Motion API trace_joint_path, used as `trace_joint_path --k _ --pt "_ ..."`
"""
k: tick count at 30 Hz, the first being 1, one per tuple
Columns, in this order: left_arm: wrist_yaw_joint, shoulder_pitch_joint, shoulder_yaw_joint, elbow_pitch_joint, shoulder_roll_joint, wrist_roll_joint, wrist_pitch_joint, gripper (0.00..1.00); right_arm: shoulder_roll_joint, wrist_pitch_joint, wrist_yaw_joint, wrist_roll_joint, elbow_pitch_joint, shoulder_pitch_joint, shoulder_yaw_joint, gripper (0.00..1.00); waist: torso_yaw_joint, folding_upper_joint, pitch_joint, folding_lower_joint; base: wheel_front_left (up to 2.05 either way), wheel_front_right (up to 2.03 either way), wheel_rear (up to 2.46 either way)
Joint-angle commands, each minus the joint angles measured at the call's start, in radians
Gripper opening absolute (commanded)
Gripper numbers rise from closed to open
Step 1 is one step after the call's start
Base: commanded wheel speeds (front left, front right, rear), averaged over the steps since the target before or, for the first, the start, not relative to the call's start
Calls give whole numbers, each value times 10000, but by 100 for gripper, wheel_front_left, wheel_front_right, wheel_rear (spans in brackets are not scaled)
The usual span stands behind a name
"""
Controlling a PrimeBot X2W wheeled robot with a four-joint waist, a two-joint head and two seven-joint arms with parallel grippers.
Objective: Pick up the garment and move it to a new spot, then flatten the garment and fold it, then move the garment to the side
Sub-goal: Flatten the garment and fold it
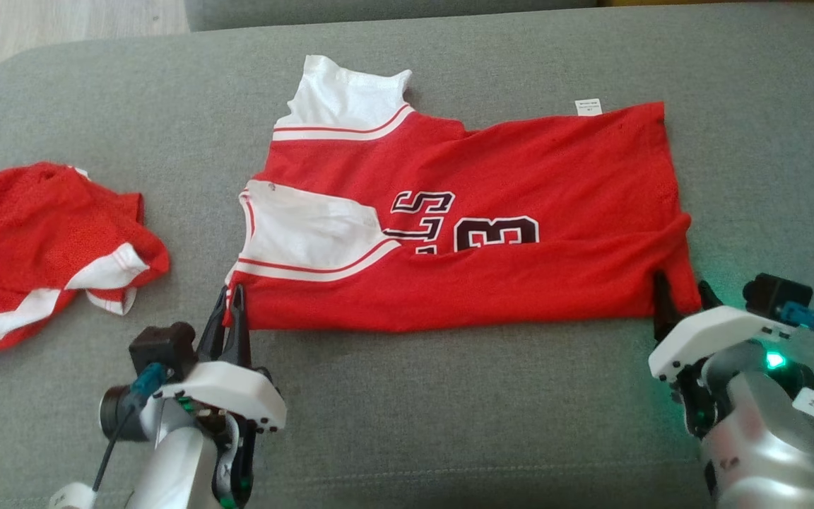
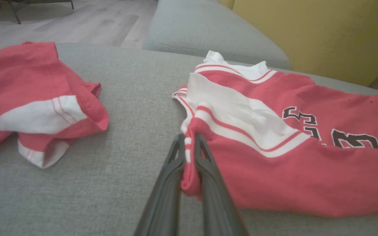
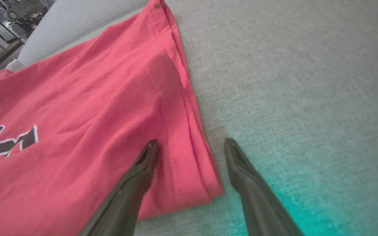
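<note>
The garment (image 1: 492, 233) is a red jersey with white striped trim and dark numbers, lying with only its near side folded over toward the middle on the grey couch cushion. My left gripper (image 1: 232, 300) is shut on its near left corner, and the left wrist view shows the red and white hem (image 2: 189, 164) pinched between the fingers. My right gripper (image 1: 679, 300) stands open at the near right corner. In the right wrist view one finger (image 3: 144, 164) rests on the jersey (image 3: 77, 131) and the other finger (image 3: 238, 164) is over the bare cushion, with the corner between them.
A second red garment with white stripes (image 1: 39, 254) lies crumpled at the left of the cushion (image 1: 449, 410). Wooden floor (image 1: 61, 21) shows past the cushion's far left edge. A yellow backrest (image 2: 323, 29) rises behind the couch.
</note>
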Motion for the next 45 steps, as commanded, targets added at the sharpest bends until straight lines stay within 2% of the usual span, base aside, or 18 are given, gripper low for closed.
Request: trace_joint_path --k 1,2,3,8,14,22,33,34,35,36,45 --pt "65 -390 304 -314 127 -45 -60 0 94 64 -7 -49 -44 -320 316 100 11 0 0 0 0 0 0" --pt "73 -402 290 -298 127 -46 -60 0 90 64 -7 -40 82 -375 385 24 17 0 -9 0 0 0 0" --pt "84 -412 280 -280 127 -49 -60 0 73 22 -7 -37 180 -415 457 0 18 0 -27 0 0 0 0" --pt "123 -379 292 -134 126 -33 -60 0 -235 -181 -7 -19 489 -502 813 0 -44 0 -257 0 0 0 0" --pt "78 -152 378 154 126 116 -60 0 -892 12 -7 199 532 -509 1274 0 -202 0 -677 0 0 0 0" --pt "-341 381 131 1189 161 146 -60 0 -1790 838 -7 880 99 8 1853 0 -359 0 -1371 0 0 0 0" --pt "-589 1319 -253 1627 191 -9 -9 0 -1754 1604 -7 1785 -942 1478 1518 2 -443 0 -1822 0 0 0 0" --pt "-591 1343 -277 1627 187 -36 -11 27 -1737 1610 -7 1763 -1030 1605 1469 32 -445 0 -1843 0 0 0 0" --pt "-582 1359 -294 1620 183 -57 -15 51 -1731 1553 -7 1711 -1119 1709 1379 93 -448 0 -1864 0 0 0 0" --pt "-556 1366 -306 1598 180 -68 -20 100 -1692 1479 -7 1688 -1221 1795 1270 100 -451 0 -1884 0 0 0 0" --pt "-291 1282 110 447 158 -242 -55 100 -1238 205 -7 1159 -3011 2239 1042 100 -513 0 -1921 0 0 0 0"
